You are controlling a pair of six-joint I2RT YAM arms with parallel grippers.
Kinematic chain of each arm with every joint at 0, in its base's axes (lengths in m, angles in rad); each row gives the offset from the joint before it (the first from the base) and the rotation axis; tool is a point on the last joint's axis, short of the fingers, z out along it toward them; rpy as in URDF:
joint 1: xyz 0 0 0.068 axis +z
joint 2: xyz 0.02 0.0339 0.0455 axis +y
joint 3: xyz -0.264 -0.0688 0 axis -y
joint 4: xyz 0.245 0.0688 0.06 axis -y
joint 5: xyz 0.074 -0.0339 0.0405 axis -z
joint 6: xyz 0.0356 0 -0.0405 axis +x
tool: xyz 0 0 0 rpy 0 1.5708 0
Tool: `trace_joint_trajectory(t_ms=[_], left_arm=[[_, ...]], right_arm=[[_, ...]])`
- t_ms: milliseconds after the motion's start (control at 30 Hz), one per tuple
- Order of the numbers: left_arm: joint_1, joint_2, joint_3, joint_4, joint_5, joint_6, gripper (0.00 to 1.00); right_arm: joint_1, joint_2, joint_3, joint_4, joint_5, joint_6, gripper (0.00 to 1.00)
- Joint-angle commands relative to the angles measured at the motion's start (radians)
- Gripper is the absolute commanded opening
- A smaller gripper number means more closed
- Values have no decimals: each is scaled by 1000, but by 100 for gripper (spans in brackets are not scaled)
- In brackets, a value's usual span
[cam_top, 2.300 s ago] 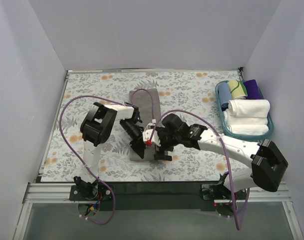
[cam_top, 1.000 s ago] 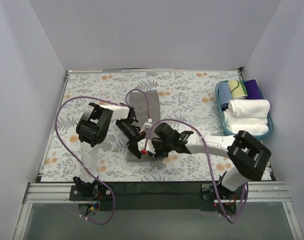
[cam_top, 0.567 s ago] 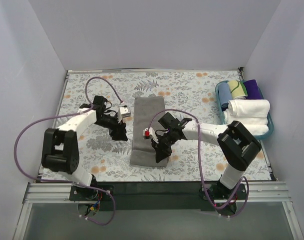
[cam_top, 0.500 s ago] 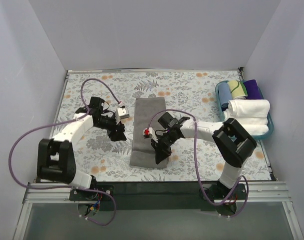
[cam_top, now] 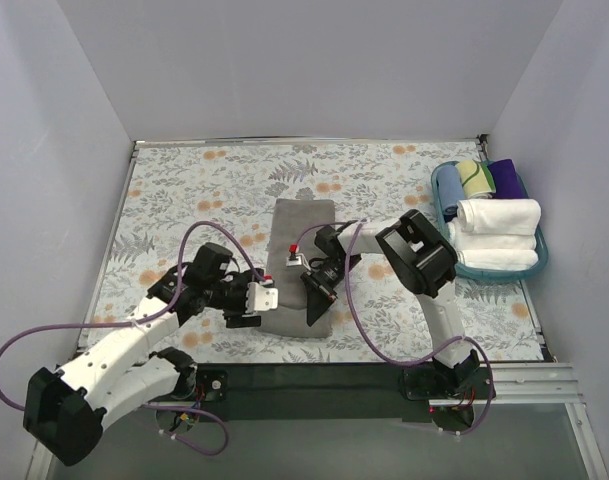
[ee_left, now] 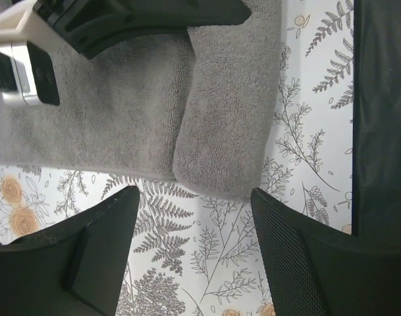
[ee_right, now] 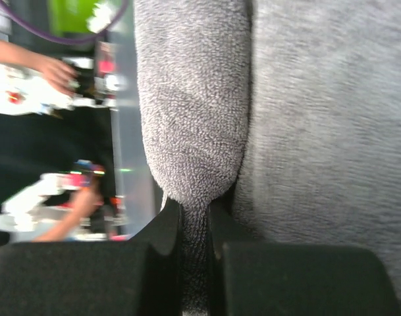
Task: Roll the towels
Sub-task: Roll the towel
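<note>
A grey-brown towel (cam_top: 299, 235) lies lengthwise on the floral covering, its near end folded over into a thick lip (ee_left: 220, 131). My right gripper (cam_top: 315, 298) is shut on that lip. In the right wrist view the jaws (ee_right: 195, 227) pinch a thin fold of terry below the rounded roll (ee_right: 193, 99). My left gripper (cam_top: 256, 310) hovers at the towel's near left corner. It is open, with only the tablecloth between its fingers (ee_left: 88, 257) and the folded corner just beyond the tips.
A teal basket (cam_top: 437, 195) at the right edge holds rolled towels, white (cam_top: 496, 215), yellow-green and purple. Purple cables loop off both arms. The table's near edge runs just in front of the towel's near end.
The left arm swung from the towel's left side back to its near left corner, and its jaws opened wider. The right gripper closed on the fold.
</note>
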Motion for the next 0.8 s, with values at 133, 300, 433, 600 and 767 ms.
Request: trace_joint_trajectory(t_ms=[133,300,433,600,767], left_arm=[[-225,69,-34,150,-201,-51,64],[-325,121,-50,235,-235,-85,65],[-363,200,-53,266,-293,-70,64],[-365,298,-65,209,-272,-79,38],[-336,339,-33,83,-152,-94,1]], right_arm=[[-7,183,90,-160,65,-84,1],[-18,257,161,-208,62,-87,1],[-18,269,180,-223,57,-78,1],[-27,232,181,-220,73,-58,1],[-68,142,186,-174,145,5,28]])
